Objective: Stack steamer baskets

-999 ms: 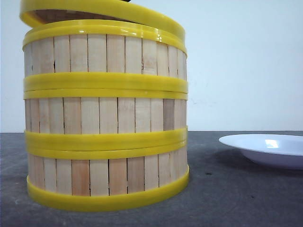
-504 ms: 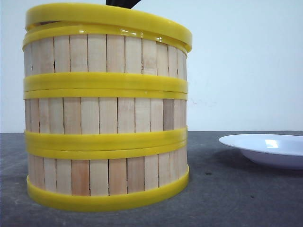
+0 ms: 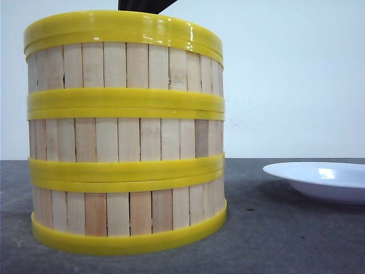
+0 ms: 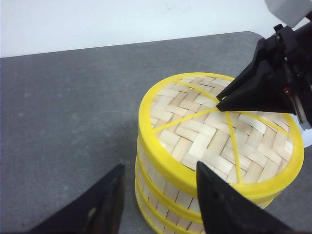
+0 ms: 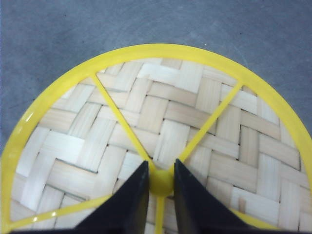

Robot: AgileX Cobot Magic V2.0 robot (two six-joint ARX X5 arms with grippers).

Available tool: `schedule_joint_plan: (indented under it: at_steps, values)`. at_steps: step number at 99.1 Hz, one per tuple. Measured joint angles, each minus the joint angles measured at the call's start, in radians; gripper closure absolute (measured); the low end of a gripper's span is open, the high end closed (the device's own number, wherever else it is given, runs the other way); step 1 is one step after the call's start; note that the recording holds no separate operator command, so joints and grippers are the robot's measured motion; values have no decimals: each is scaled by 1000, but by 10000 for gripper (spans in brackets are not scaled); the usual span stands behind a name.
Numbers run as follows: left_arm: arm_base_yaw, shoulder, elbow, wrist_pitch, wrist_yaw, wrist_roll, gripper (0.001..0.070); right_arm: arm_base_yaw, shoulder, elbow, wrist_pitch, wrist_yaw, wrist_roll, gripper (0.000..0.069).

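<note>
Yellow-rimmed round steamer baskets (image 3: pixel 125 131) with pale vertical wooden slat walls stand as a stack of three on the dark grey desk (image 3: pixel 285 240), at the left of the front view. A domed woven lid with a yellow rim (image 4: pixel 219 141) sits on the top basket. One second ago the lid hung tilted above the stack with a gap on the left; half a second ago it still leaned on one side; now its rim lies level and flush on the top rim.

The right gripper (image 5: pixel 161 183) holds the lid's yellow central knob (image 5: pixel 161 181), jaws closed against it on both sides. The left gripper (image 4: pixel 161 195) hangs beside the stack, jaws spread apart and holding nothing.

A white plate (image 3: pixel 319 180) rests on the desk, well apart from the stack, to the right.
</note>
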Motion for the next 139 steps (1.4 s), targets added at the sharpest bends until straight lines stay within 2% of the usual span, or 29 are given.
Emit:
schedule_joint_plan:
  at_steps: [8,22,31,49,105,120,139]
  values:
    - [0,0,0,0,0,0,440,0,2,1,3,0,0,592]
    - [0,0,0,0,0,0,440,1,10,14,-8,10,0,403]
    - [0,0,0,1,0,0,440,2,8,47,-23,43,-4,360]
    - [0,0,0,8,0,0,440,3,-63,111,-23,105,-29,346]
    - [0,-6,-8,142,0,-30,440,5,-532,113,-108,372,-56,345]
    - [0,-51,-63,206,0,-30,440,5,-667,-37,-91,437,-56,345]
    - [0,-160,-192,232,0,-29,440,5,-890,-375,24,471,-13,345]
